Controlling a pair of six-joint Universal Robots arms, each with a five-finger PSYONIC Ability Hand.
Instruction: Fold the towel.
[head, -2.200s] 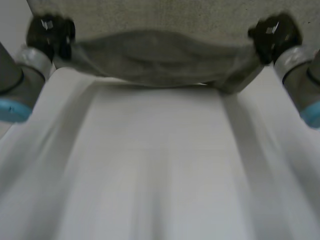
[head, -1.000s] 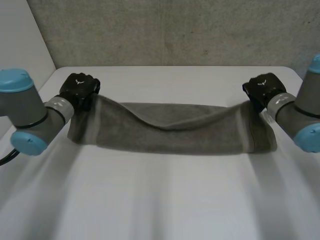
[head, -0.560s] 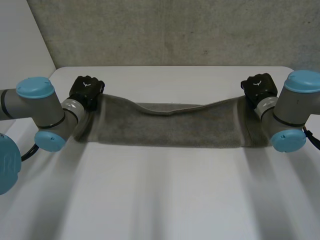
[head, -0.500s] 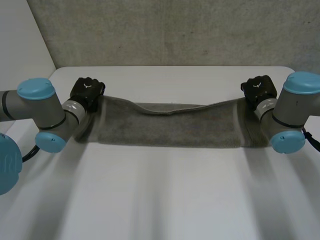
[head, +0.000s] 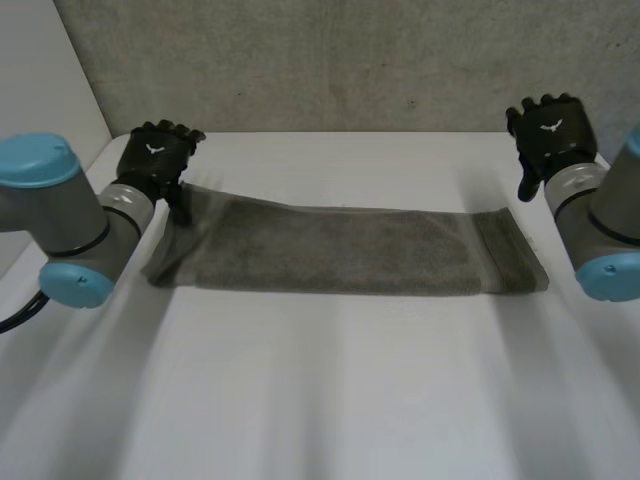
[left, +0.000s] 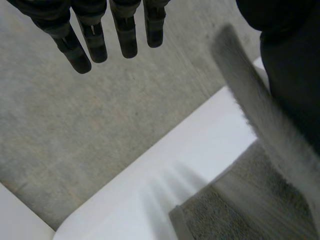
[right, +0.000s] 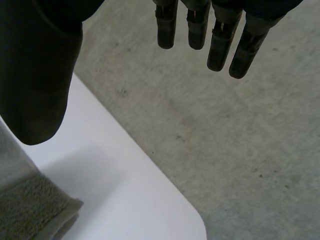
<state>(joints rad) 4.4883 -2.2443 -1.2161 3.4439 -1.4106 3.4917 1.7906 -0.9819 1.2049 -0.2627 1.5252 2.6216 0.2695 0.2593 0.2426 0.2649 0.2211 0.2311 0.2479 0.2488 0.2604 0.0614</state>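
A grey towel lies as a long folded strip across the white table. My left hand hovers at its far left corner with fingers straight and spread. That corner still rises and leans along the thumb; in the left wrist view the towel's edge runs beside the thumb. My right hand is raised above and behind the towel's right end, fingers straight, holding nothing. The towel's right corner lies flat on the table below its thumb.
A grey concrete-looking wall stands behind the table's far edge. My left arm and right arm flank the towel's two ends. White table spreads in front of the towel.
Both hands opened and released the towel's far corners. The raised far edge dropped, so the towel now lies flat except at the left corner.
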